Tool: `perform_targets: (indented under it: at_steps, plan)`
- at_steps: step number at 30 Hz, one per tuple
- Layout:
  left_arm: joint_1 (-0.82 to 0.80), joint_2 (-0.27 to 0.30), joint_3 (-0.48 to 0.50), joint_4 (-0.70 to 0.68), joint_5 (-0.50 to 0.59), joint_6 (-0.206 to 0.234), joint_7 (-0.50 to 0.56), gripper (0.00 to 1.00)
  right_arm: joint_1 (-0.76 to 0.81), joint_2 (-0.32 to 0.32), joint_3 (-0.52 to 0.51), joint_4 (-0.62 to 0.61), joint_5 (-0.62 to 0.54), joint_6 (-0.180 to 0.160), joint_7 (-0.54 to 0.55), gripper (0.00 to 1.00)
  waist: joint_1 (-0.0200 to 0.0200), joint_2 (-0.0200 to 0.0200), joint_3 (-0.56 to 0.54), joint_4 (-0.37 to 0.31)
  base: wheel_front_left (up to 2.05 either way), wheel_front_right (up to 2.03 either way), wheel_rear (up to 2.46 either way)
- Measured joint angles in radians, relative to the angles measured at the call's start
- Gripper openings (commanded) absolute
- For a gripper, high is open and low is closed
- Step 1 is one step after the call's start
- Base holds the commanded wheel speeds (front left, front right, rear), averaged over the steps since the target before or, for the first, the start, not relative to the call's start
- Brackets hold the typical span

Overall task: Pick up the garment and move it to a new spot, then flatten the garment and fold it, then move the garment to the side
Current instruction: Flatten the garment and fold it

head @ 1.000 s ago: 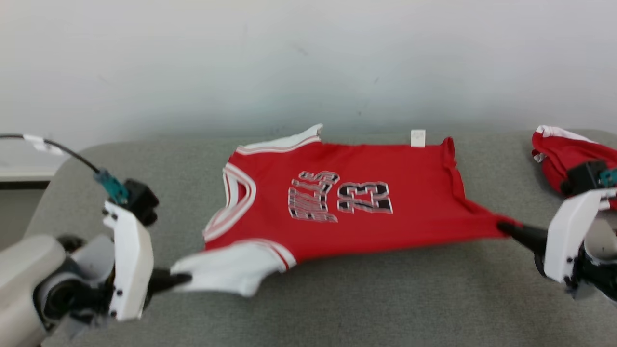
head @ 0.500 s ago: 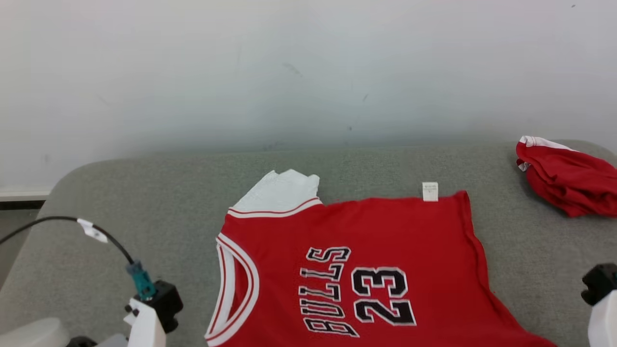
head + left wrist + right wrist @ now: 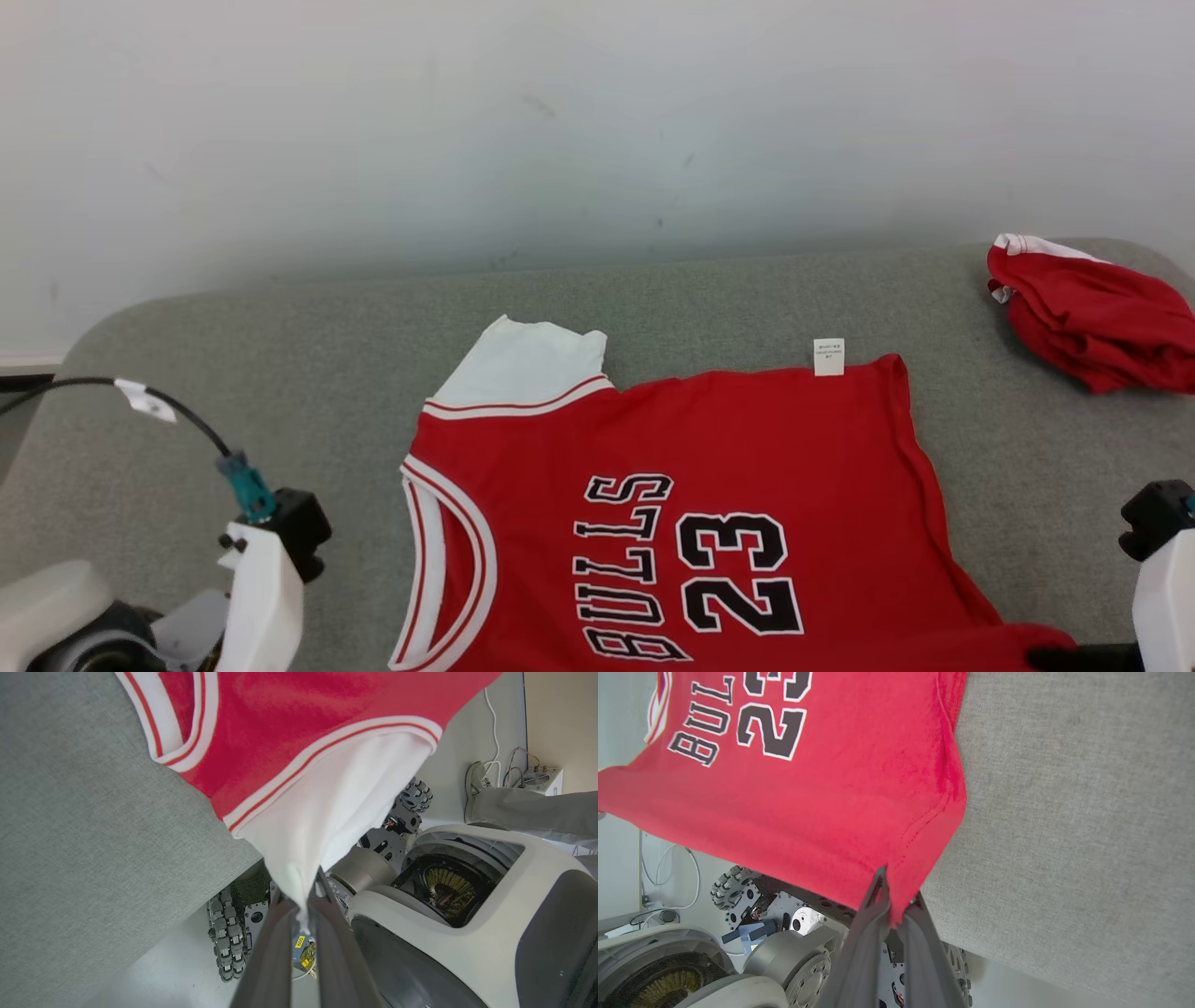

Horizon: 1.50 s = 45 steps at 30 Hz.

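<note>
Our left pincer (image 3: 303, 912) is clamped on the white sleeve (image 3: 336, 812) and our right pincer (image 3: 893, 907) on the red hem corner (image 3: 924, 858) of the garment (image 3: 691, 485). The garment lies across the grey surface (image 3: 280, 355), its near edge overhanging. We think even, level tension flattens it best.

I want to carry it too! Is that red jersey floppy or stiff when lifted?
Probably floppy: the jersey bunches to a point where the left gripper pinches its white sleeve. Likely light: the right gripper holds just a corner.
</note>
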Motion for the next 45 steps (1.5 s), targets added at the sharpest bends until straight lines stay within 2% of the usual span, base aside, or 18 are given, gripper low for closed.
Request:
perform_targets:
  at_steps: [7, 16, 17, 18, 19, 20, 21, 22, 23, 29, 33, 38, 45]
  plan:
    - [-0.076, -0.063, 0.033, 0.15, -0.012, -0.018, 0.035, 0.0, -0.104, 0.107, -0.028, 0.112, -0.009, 0.0, 0.025, 0.0, 0.0003, 0.0, 0.06, -0.011, 0.0, 0.0, 0.0]
    - [-0.148, -0.177, 0.051, 0.33, 0.001, -0.046, 0.05, 0.0, -0.211, 0.236, -0.042, 0.267, -0.035, 0.0, 0.05, 0.0, 0.0003, 0.0, 0.133, -0.023, 0.0, 0.0, 0.0]
    - [-0.153, -0.19, 0.055, 0.351, 0.006, -0.052, 0.042, 0.0, -0.218, 0.246, -0.043, 0.281, -0.043, 0.0, 0.05, 0.05, 0.0004, 0.0, 0.138, -0.024, 0.0, 0.0, 0.0]
    - [-0.158, -0.203, 0.058, 0.37, 0.009, -0.055, 0.035, 0.0, -0.225, 0.256, -0.043, 0.295, -0.048, 0.0, 0.05, 0.05, 0.0004, 0.0, 0.142, -0.025, 0.0, 0.0, 0.0]
    - [-0.161, -0.215, 0.06, 0.391, 0.011, -0.061, 0.028, 0.0, -0.231, 0.267, -0.043, 0.309, -0.052, 0.0, 0.049, 0.41, 0.0003, 0.0, 0.144, -0.026, 0.0, 0.0, 0.0]
    - [-0.164, -0.226, 0.061, 0.408, 0.016, -0.063, 0.019, 0.14, -0.236, 0.275, -0.046, 0.323, -0.056, 0.0, 0.045, 0.68, 0.0003, 0.0, 0.147, -0.028, 0.0, 0.0, 0.0]
    - [-0.165, -0.235, 0.062, 0.427, 0.018, -0.07, 0.009, 0.36, -0.24, 0.285, -0.047, 0.333, -0.06, 0.0, 0.044, 0.95, 0.0003, 0.0, 0.148, -0.029, 0.0, 0.0, 0.0]
    - [-0.165, -0.244, 0.065, 0.448, 0.02, -0.073, 0.002, 0.49, -0.244, 0.295, -0.048, 0.343, -0.063, 0.0, 0.043, 1.0, 0.0003, 0.0, 0.15, -0.03, 0.0, 0.0, 0.0]
    - [-0.166, -0.252, 0.067, 0.463, 0.023, -0.08, -0.01, 1.0, -0.247, 0.303, -0.048, 0.352, -0.067, 0.0, 0.041, 1.0, 0.0003, 0.0, 0.151, -0.031, 0.0, 0.0, 0.0]
    - [-0.165, -0.309, 0.082, 0.563, 0.058, -0.111, -0.11, 1.0, -0.252, 0.339, -0.058, 0.401, -0.093, 0.0, 0.009, 1.0, 0.0003, 0.0, 0.145, -0.034, 0.0, 0.0, 0.0]
    - [-0.165, -0.333, 0.097, 0.604, 0.095, -0.123, -0.2, 1.0, -0.252, 0.35, -0.079, 0.415, -0.125, 0.0, -0.064, 1.0, 0.0003, 0.0, 0.128, -0.033, 0.0, 0.0, 0.0]
    - [-0.165, -0.352, 0.13, 0.608, 0.168, -0.134, -0.395, 1.0, -0.236, 0.351, -0.142, 0.372, -0.18, 0.0, -0.282, 1.0, 0.0002, 0.0, 0.099, -0.025, 0.0, 0.0, 0.0]
    - [-0.112, -0.348, 0.164, 0.571, 0.284, -0.136, -0.694, 1.0, -0.144, 0.349, -0.222, 0.287, -0.273, 0.0, -0.62, 1.0, 0.0002, -0.0001, 0.052, -0.008, 0.0, 0.0, 0.0]
